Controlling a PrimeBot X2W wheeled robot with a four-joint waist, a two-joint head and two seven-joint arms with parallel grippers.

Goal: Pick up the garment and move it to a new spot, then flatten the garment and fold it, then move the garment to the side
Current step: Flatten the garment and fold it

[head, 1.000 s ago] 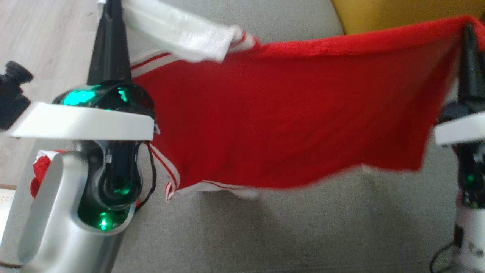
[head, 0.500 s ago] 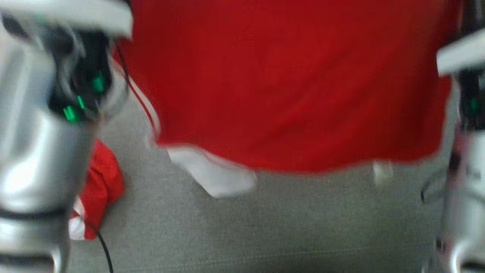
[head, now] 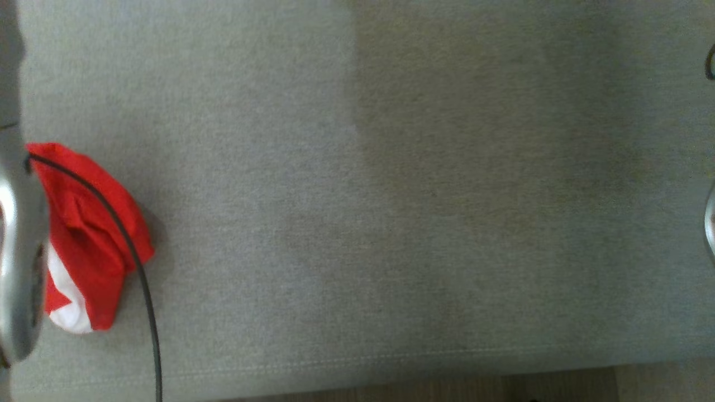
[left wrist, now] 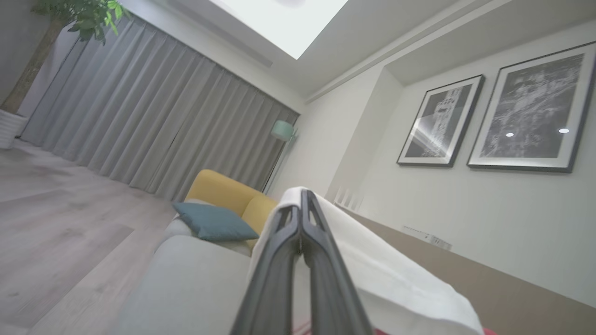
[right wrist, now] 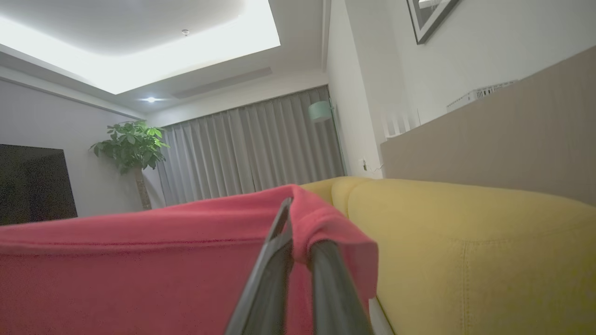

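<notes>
The garment is red with white trim. In the left wrist view my left gripper [left wrist: 301,195] is shut on its white part [left wrist: 372,265], held up in the air. My right gripper [right wrist: 291,204] is shut on a red edge, and the red cloth [right wrist: 139,274] stretches away to the left of its fingers. In the head view a separate bunched red and white garment [head: 84,234] rests on the grey sofa cushion [head: 391,195] at the left, beside my silver left arm [head: 17,251].
A black cable [head: 142,279] runs from my left arm across the bunched red cloth. A yellow sofa back [right wrist: 465,242] rises close on the right. A teal pillow [left wrist: 214,222] lies at the sofa's far end. Wood floor [left wrist: 56,223] lies beyond the cushion.
The head view has swung downward, so the stretched red garment and both grippers have passed out of its top. The separate bunched garment by my left arm stays on the cushion.
</notes>
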